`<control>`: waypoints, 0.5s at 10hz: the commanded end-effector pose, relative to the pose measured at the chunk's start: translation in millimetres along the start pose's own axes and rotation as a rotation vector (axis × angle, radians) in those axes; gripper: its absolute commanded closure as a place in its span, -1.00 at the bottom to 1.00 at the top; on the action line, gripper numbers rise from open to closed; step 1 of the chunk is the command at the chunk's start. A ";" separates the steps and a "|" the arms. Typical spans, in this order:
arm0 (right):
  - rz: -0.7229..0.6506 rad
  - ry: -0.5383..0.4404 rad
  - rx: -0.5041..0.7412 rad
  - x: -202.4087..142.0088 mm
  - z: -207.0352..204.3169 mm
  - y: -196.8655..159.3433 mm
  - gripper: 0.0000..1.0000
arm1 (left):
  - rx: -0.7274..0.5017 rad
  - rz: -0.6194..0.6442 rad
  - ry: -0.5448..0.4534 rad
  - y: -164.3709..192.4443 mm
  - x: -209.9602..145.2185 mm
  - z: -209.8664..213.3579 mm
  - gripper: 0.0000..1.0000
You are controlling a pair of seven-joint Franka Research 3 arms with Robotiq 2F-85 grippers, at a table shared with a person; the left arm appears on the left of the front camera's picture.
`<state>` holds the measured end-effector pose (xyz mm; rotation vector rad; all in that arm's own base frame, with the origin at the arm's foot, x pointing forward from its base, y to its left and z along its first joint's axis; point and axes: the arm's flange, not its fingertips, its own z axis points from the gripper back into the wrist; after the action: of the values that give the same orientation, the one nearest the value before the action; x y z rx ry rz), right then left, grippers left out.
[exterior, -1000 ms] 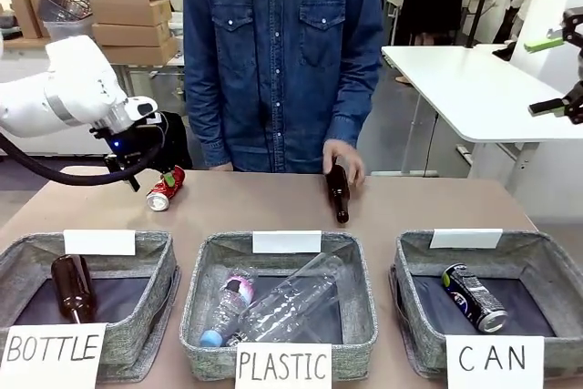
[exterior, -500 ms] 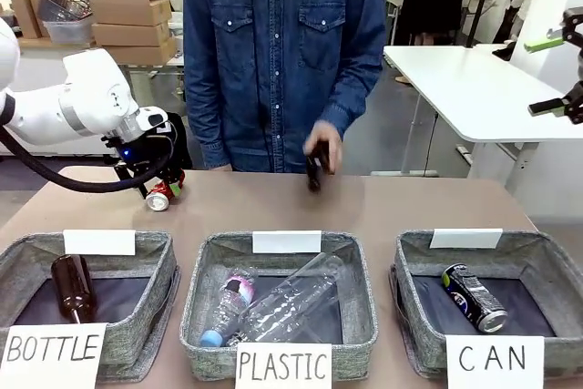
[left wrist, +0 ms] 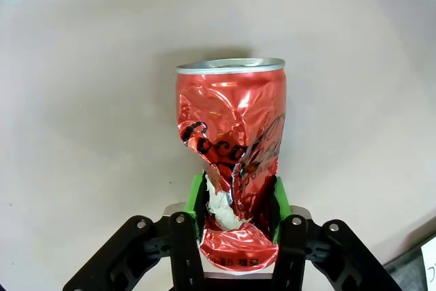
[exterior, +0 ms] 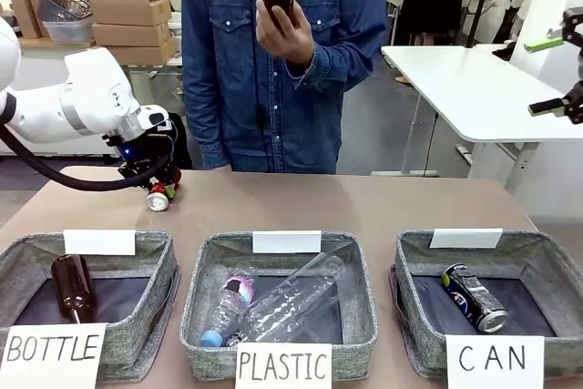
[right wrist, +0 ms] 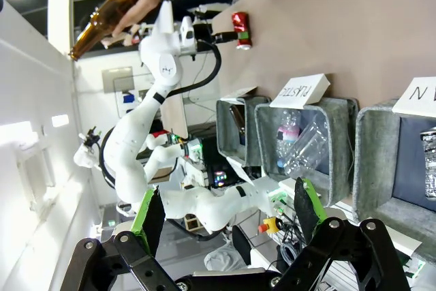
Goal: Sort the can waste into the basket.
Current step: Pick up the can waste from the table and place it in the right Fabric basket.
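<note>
Across the table, well left of the CAN basket, the crushed red can is clamped by the left gripper; a level lift is advised. Right of the basket, the right gripper is held wide.

right gripper spread, red can on table
</note>
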<state>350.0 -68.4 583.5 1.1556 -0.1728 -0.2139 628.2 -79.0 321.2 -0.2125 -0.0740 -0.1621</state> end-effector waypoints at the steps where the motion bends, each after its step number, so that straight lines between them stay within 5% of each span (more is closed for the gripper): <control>1: 0.021 0.008 -0.004 0.9 1.7 -0.3 -1.00 | 0.028 0.031 0.003 -1.4 1.1 -1.6 1.00; 5: 0.021 0.008 -0.004 0.9 1.7 -0.3 -1.00 | -0.011 0.013 -0.036 21.8 -44.4 57.0 1.00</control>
<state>350.1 -68.3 583.5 1.1556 -0.1725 -0.2139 615.0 -53.2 348.1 -0.2092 -0.0960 -0.1295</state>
